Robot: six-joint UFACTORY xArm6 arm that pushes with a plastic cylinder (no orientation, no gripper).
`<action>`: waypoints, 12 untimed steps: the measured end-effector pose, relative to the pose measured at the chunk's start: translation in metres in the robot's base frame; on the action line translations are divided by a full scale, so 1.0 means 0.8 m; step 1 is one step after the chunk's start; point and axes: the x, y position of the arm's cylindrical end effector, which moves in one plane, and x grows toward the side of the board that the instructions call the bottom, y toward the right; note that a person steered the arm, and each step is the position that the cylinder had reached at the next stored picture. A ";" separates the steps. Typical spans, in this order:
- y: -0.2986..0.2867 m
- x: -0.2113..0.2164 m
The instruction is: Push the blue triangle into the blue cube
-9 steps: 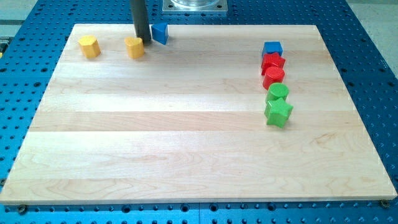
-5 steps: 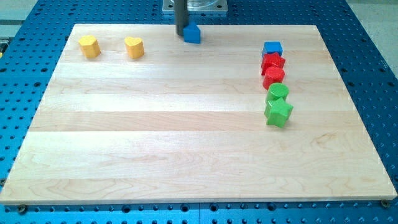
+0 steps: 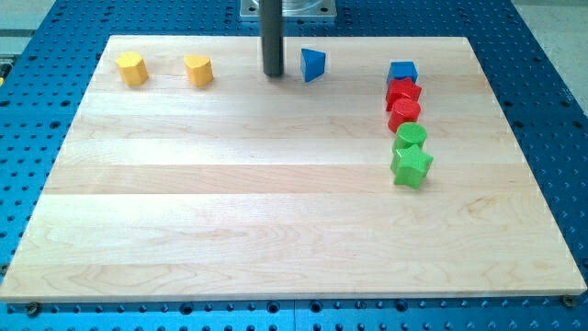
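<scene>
Standing apart, upper centre, the tip [image 3: 273, 74] has no jaws; an off-centre push may spin the blue triangle [image 3: 312, 64] past the blue cube [image 3: 402, 72].

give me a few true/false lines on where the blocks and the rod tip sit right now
1. My tip touches the blue triangle. False: a strip of bare board separates them, the tip on the view's left.
2. The blue cube tops a column of red and green blocks. True.
3. The blue triangle rests against the blue cube. False: they are clearly apart.
4. Two yellow blocks sit near the board's top left in the view. True.
5. The green star lies at the view's left. False: it is at the right, lowest in the column.
</scene>
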 end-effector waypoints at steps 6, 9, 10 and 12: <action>0.170 -0.039; 0.185 -0.077; 0.263 -0.091; 0.286 -0.039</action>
